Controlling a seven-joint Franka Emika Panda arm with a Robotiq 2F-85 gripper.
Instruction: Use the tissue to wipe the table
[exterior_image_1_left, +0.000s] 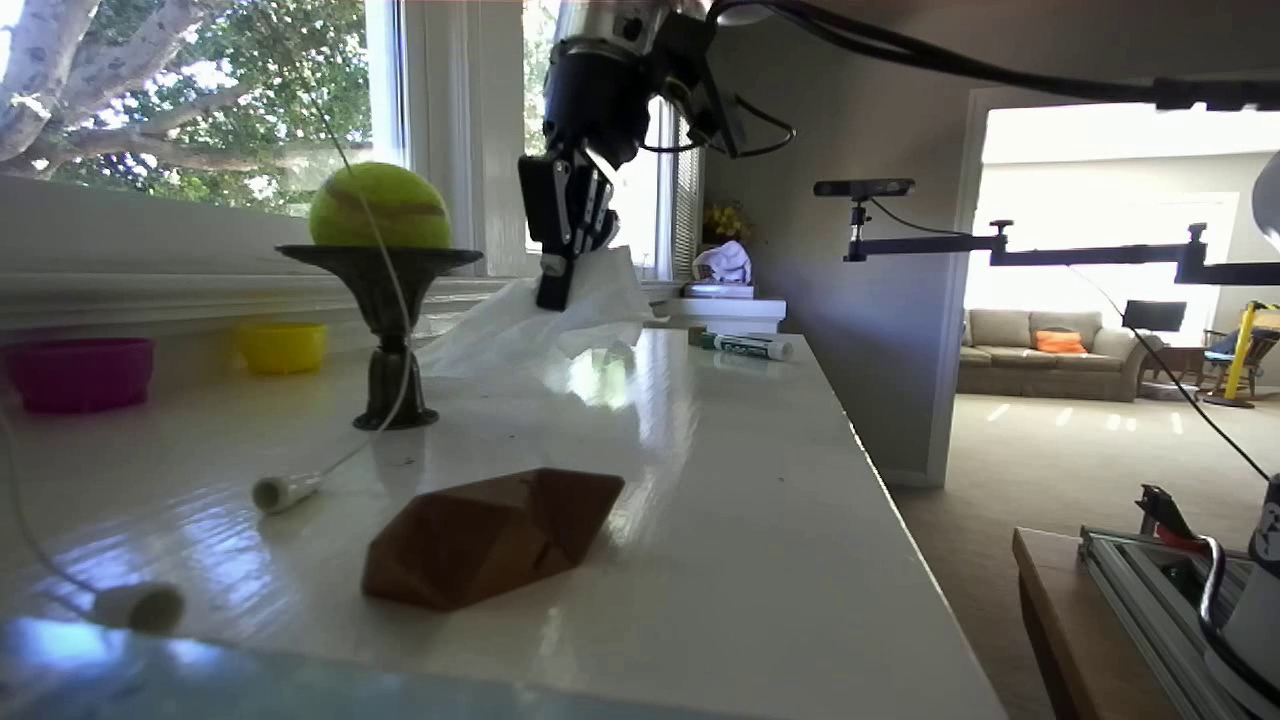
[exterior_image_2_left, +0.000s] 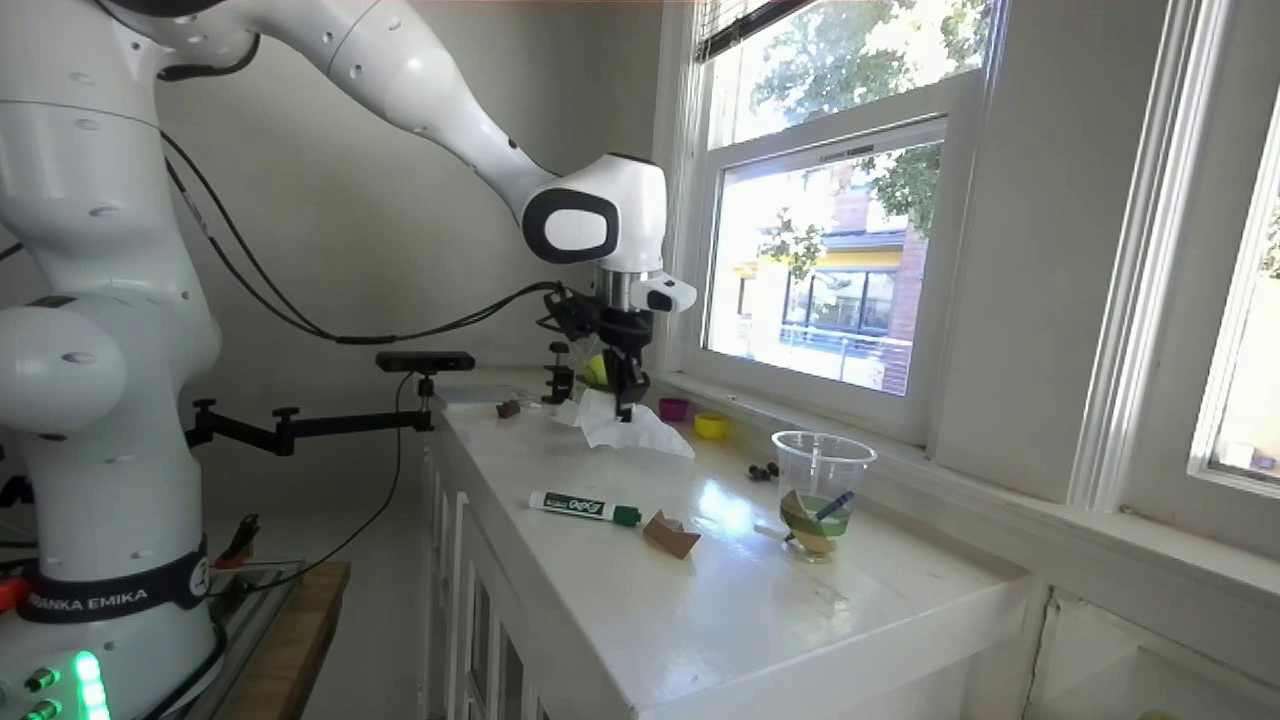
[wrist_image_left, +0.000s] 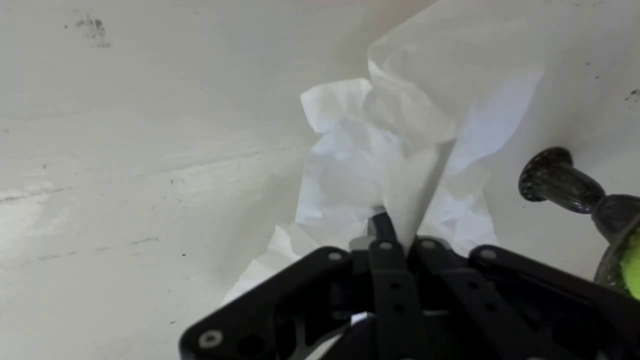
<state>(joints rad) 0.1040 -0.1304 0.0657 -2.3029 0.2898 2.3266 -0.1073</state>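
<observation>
White tissue (exterior_image_1_left: 605, 300) hangs from the clenched gripper (exterior_image_1_left: 556, 290) in an exterior view, fans low over the table (exterior_image_2_left: 720, 600) in an exterior view, and in the wrist view I see its long axis slanting lower-left to upper-right, dark stand (wrist_image_left: 572, 189) just beside.

Near the gripper (exterior_image_1_left: 556, 288) stood a purple bowl (exterior_image_1_left: 88, 375), a yellow bowl (exterior_image_1_left: 283, 348) and a dark stand (exterior_image_1_left: 378, 302) topped by a tennis ball (exterior_image_1_left: 392, 206); farther off were a green-capped marker (exterior_image_2_left: 585, 508) and a clear cup (exterior_image_2_left: 822, 465)
</observation>
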